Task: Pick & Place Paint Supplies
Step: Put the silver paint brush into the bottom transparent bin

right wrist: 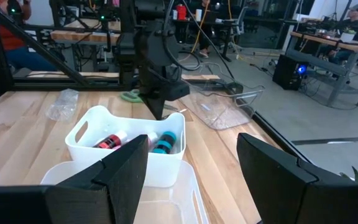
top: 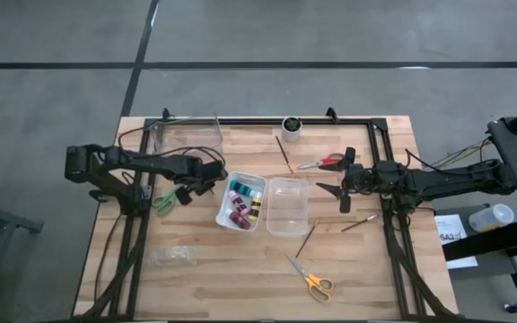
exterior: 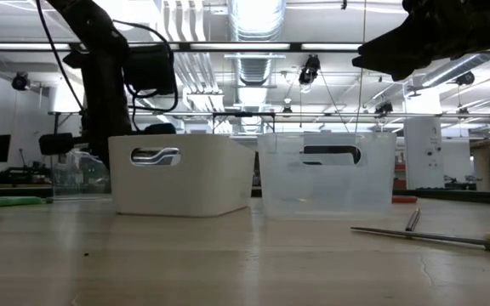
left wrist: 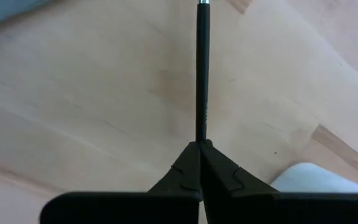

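My left gripper (top: 210, 171) stands just left of the white bin (top: 224, 213) and points steeply down, shut on a thin dark brush (left wrist: 202, 68). The bin holds several paint bottles (top: 242, 203). A clear bin (top: 287, 224) sits to its right. My right gripper (top: 341, 182) hovers open beyond the clear bin and holds nothing. Red scissors (top: 327, 162), yellow scissors (top: 311, 281) and loose brushes (top: 306, 240) (top: 284, 154) (top: 359, 222) lie flat on the table. My left gripper pinches the brush by one end (left wrist: 201, 138) between its two fingertips, coming from above. The shaft runs straight on from the fingertips, its metal collar (left wrist: 204, 2) at the far end. Whether that far end touches the table, I cannot tell.
Green-handled scissors (top: 164, 199) lie under the left arm. A clear container (top: 187, 135) and a white cup with a plant (top: 292, 126) stand at the far edge. A crumpled plastic bag (top: 170, 257) lies near the front left. Black frame rails run along the table's sides.
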